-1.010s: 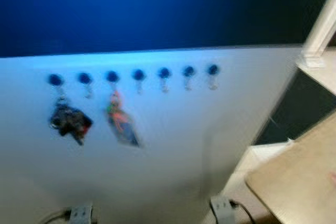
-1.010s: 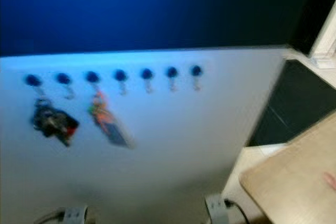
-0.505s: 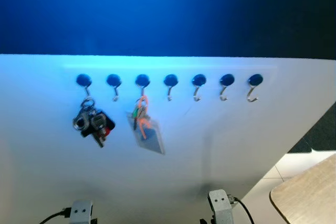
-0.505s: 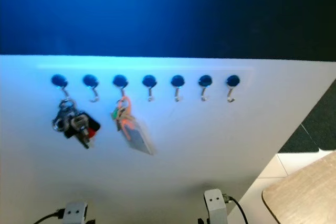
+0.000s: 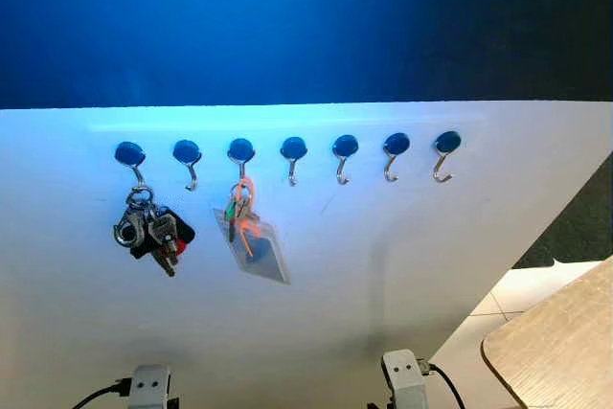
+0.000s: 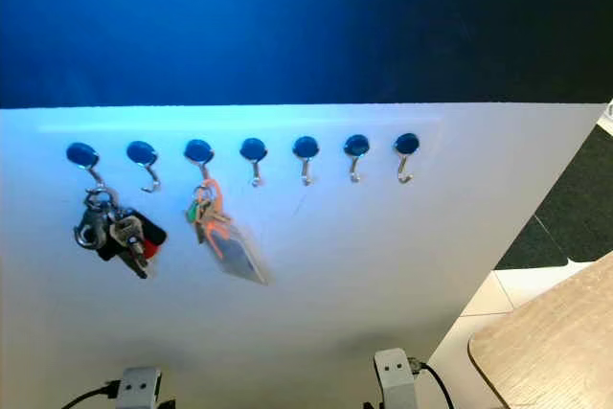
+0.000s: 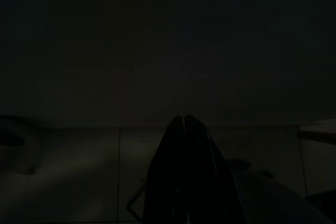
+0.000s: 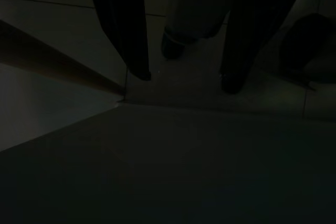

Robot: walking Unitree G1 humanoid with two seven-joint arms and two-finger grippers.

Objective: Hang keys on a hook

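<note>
Seven metal hooks with blue knobs run in a row across a white board (image 5: 383, 265). A bunch of keys with a black and red fob (image 5: 150, 232) hangs from the first hook (image 5: 131, 158) on the left. A second key set with an orange loop and a clear card sleeve (image 5: 252, 241) hangs from the third hook (image 5: 240, 153). The other hooks, such as the far right one (image 5: 444, 150), are bare. Both arms hang low. In the dark left wrist view my left gripper (image 7: 184, 121) is shut, fingers pressed together. My right gripper (image 8: 186, 80) is open over floor tiles, holding nothing.
A dark blue wall (image 5: 287, 16) rises above the board. A light wooden table corner (image 5: 565, 347) juts in at the lower right, with pale floor tiles (image 5: 503, 299) and a dark mat (image 5: 579, 227) behind it. My two wrist mounts (image 5: 148, 388) (image 5: 403, 375) show at the bottom edge.
The camera has swung and steadied, so the board now sits centred and sharp. Both key sets hang on the same hooks as before. The arms still hang low.
</note>
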